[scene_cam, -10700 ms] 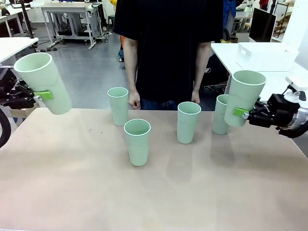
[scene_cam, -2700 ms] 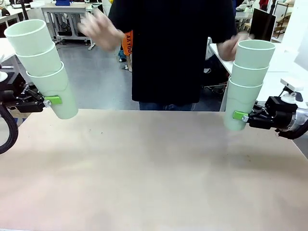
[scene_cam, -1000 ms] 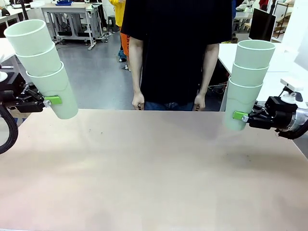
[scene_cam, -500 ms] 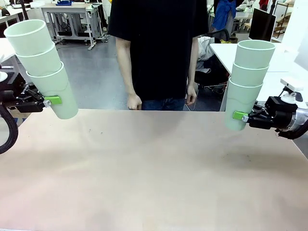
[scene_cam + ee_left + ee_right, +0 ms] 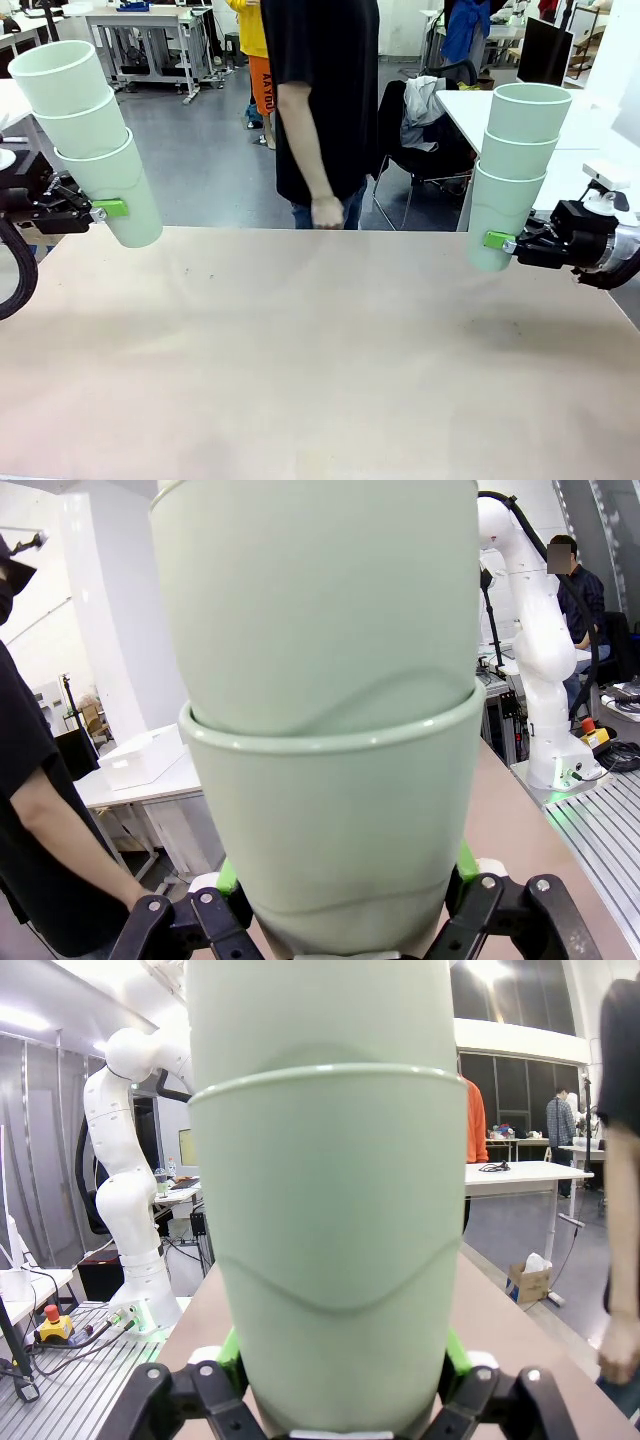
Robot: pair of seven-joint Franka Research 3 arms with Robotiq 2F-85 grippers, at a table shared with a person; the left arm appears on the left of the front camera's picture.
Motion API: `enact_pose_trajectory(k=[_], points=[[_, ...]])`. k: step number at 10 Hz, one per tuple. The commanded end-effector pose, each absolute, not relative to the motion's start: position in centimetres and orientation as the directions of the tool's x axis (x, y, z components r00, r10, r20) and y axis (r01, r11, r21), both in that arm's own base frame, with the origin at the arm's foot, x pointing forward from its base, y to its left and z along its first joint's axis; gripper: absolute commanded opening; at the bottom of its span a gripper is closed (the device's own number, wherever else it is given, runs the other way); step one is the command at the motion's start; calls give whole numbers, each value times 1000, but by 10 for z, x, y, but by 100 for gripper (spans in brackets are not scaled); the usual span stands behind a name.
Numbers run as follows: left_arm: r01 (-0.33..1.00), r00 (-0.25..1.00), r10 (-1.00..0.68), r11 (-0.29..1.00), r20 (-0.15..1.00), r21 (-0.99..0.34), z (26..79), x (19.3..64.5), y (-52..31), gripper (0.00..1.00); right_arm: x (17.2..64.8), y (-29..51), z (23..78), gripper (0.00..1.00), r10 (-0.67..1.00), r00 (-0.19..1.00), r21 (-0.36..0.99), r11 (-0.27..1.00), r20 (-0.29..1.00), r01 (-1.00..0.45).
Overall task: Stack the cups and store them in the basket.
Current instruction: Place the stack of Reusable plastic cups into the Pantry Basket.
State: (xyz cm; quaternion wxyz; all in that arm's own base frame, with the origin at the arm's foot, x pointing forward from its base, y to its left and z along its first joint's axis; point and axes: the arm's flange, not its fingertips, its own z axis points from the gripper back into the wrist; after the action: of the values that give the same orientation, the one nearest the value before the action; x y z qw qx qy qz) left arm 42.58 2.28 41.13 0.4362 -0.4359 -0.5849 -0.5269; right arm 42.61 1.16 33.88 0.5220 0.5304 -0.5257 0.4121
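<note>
Beige matte tabletop (image 5: 320, 350). Mint plastic cups (image 5: 335, 1210), smooth, tapered, unmarked, nest in threes: left stack (image 5: 95, 140), tilted, raised at the far-left corner, clenched in the left gripper (image 5: 112, 209); right stack (image 5: 515, 170), upright, far-right corner, grasped by the right gripper (image 5: 495, 240).

The left pincer (image 5: 108, 209) reaches in level from the left edge on a black wrist. Its green pads (image 5: 228, 876) press both sides of the lowest cup of the left stack (image 5: 95, 140), which it holds tilted. The right pincer (image 5: 497, 239) comes in level from the right edge, and its fingers (image 5: 478, 1392) clamp the base of the right stack (image 5: 515, 165), held nearly upright. Both pincers hang above the desk (image 5: 320, 350).
</note>
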Motion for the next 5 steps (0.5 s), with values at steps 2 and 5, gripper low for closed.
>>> enact_pose_trajectory(k=[2, 5], points=[[967, -253, 64, 57, 965, 250, 416, 425, 23, 86, 427, 14, 343, 83, -137, 85, 101, 115, 987, -988], [967, -253, 64, 57, 965, 250, 416, 425, 23, 86, 427, 14, 343, 83, -137, 85, 101, 115, 987, -988]])
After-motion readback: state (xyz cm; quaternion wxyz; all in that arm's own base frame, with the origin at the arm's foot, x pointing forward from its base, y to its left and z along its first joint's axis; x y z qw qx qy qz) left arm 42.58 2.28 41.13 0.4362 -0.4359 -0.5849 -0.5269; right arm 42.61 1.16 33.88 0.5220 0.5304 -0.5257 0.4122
